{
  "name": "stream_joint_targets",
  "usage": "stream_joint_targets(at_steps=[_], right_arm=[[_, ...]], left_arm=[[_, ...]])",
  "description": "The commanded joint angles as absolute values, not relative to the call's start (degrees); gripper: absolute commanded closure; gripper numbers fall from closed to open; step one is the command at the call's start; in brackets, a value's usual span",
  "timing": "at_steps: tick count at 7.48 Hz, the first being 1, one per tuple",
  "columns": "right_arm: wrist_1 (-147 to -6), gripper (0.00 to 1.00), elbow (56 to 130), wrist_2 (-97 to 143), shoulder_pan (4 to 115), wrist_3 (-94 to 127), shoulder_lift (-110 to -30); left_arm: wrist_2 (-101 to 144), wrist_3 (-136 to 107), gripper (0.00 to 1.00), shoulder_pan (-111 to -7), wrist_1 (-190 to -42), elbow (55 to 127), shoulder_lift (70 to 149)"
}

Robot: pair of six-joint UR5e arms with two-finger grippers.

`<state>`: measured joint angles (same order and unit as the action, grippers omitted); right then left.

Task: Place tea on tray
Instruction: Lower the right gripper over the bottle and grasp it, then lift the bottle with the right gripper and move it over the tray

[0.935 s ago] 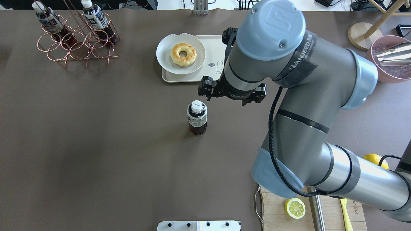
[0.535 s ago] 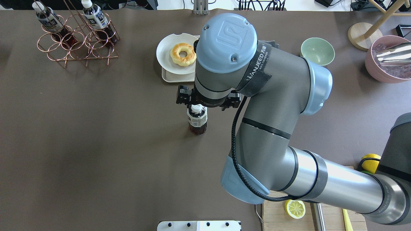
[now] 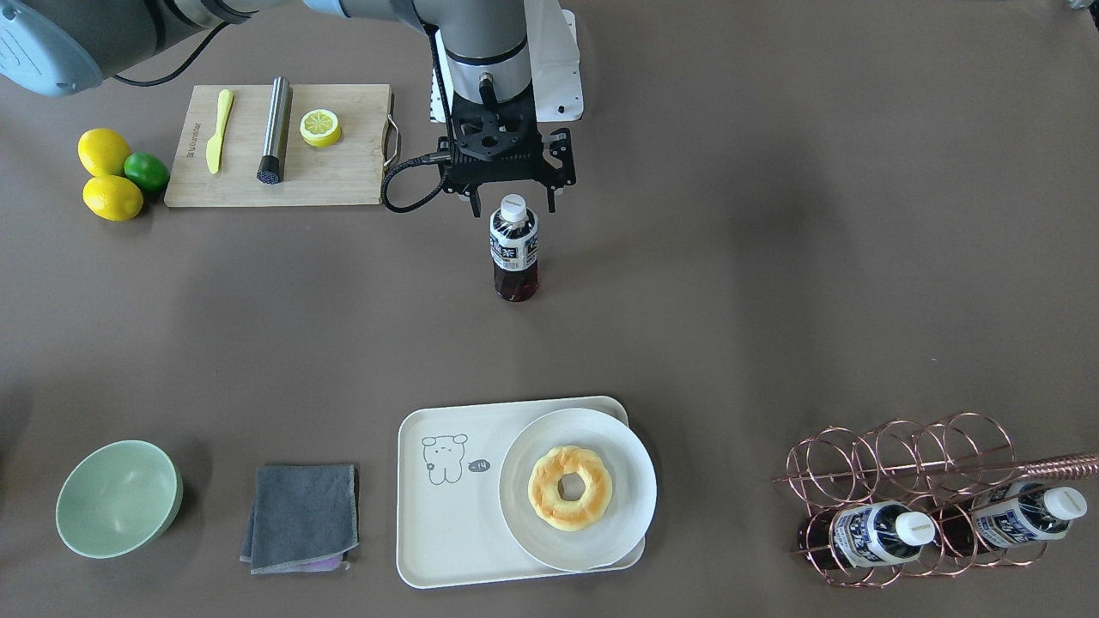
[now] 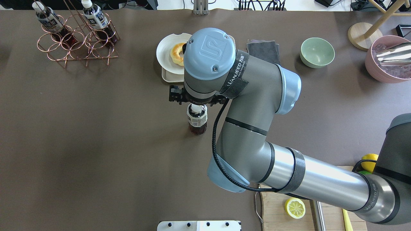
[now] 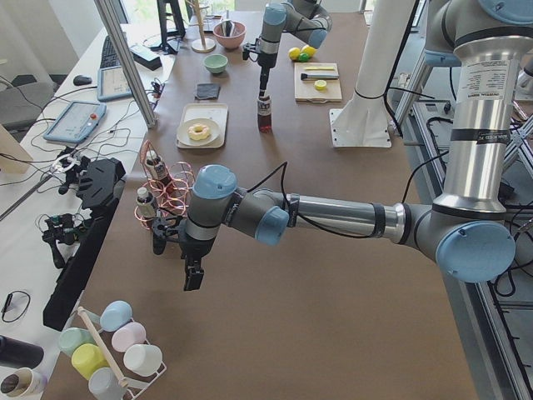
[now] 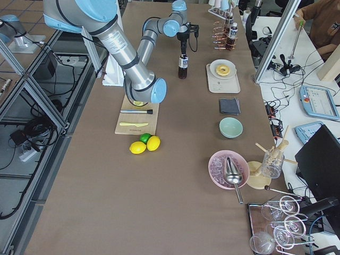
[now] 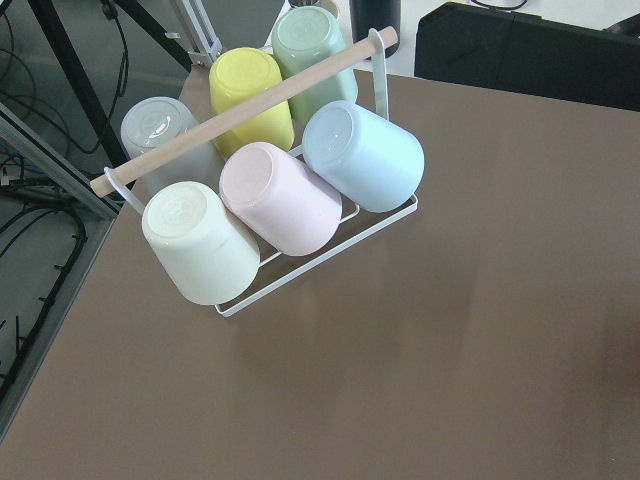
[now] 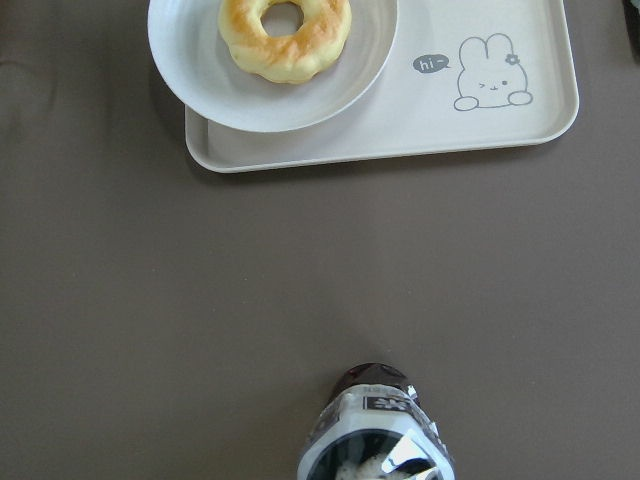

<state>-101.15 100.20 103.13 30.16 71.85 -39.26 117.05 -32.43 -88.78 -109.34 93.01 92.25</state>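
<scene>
**Right tool** [image 3: 513, 209]: jaws spread, one finger on each side of the white cap of the tea [image 3: 514, 251], with no contact visible. The tea stands upright at the middle of the surface [image 3: 773, 257], well apart from the tray [image 3: 446, 532]. The tray lies near the edge opposite the robot and carries a plate [image 3: 631, 481] with a doughnut [image 3: 543, 489].

**Left tool** [image 5: 192, 282]: hangs over the surface's left end; whether it is open or closed cannot be told.

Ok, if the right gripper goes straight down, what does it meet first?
Probably the white cap of the tea, directly under the open right gripper; fingers may pass either side, depth unclear.
</scene>
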Motion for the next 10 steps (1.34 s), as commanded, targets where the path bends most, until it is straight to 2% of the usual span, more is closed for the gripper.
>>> stream_joint_targets(at_steps=[1,3,4,8,9,10], right_arm=[[-100.7,0.17,99.5,103.0,29.8,71.9,-39.5],[-101.7,0.19,99.7,103.3,29.7,72.2,-39.1],[-102.3,0.33,99.9,103.4,29.7,72.4,-39.0],[-102.3,0.42,99.6,102.8,30.0,71.8,-38.8],[-102.3,0.51,99.6,102.8,30.0,71.9,-38.8],[-102.4,0.67,99.6,102.7,30.0,72.2,-38.8]], left_arm=[[117.0,-32.4,0.02,-88.8,-109.3,93.1,92.4],[117.0,-32.4,0.02,-88.8,-109.3,93.0,92.5],[117.0,-32.5,0.02,-88.8,-109.3,92.6,92.5],[117.0,-32.4,0.02,-88.8,-109.4,91.8,92.8],[117.0,-32.4,0.02,-88.8,-109.4,91.5,92.8],[117.0,-32.4,0.02,-88.8,-109.4,91.4,92.8]])
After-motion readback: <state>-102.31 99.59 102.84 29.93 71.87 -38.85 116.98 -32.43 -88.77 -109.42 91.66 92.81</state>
